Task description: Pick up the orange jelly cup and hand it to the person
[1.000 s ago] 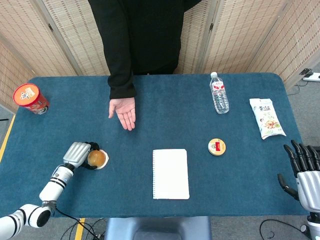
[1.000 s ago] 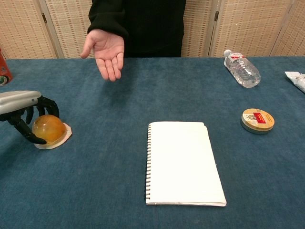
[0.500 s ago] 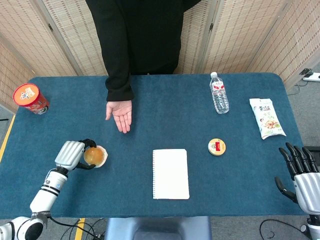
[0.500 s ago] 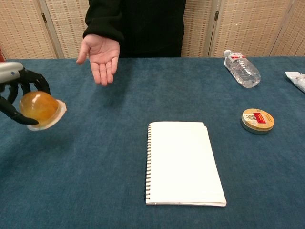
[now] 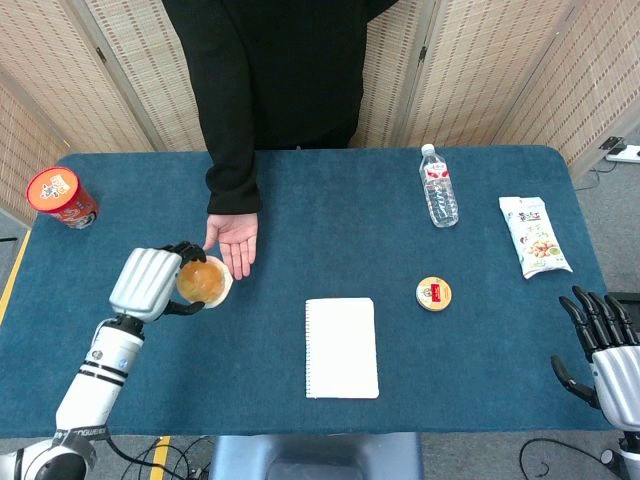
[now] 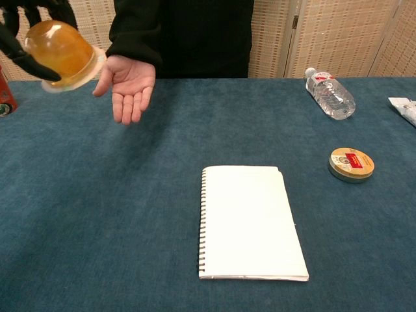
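My left hand (image 5: 150, 283) holds the orange jelly cup (image 5: 203, 281) in the air, its dark fingers (image 6: 26, 62) curled round the cup (image 6: 62, 53). The cup is raised above the table, just left of the person's open palm (image 5: 234, 240), which faces up with fingers toward me; in the chest view the palm (image 6: 128, 84) sits right beside the cup's rim. My right hand (image 5: 600, 345) hangs at the table's near right corner, fingers spread, holding nothing.
A white spiral notebook (image 5: 341, 347) lies at the middle front. A small round tin (image 5: 433, 293), a water bottle (image 5: 438, 187) and a snack packet (image 5: 534, 236) are to the right. A red noodle cup (image 5: 60, 196) stands far left.
My left hand has lifted the jelly cup off the table and carried it up and toward the person's palm. The person's hand has moved slightly toward me and left.
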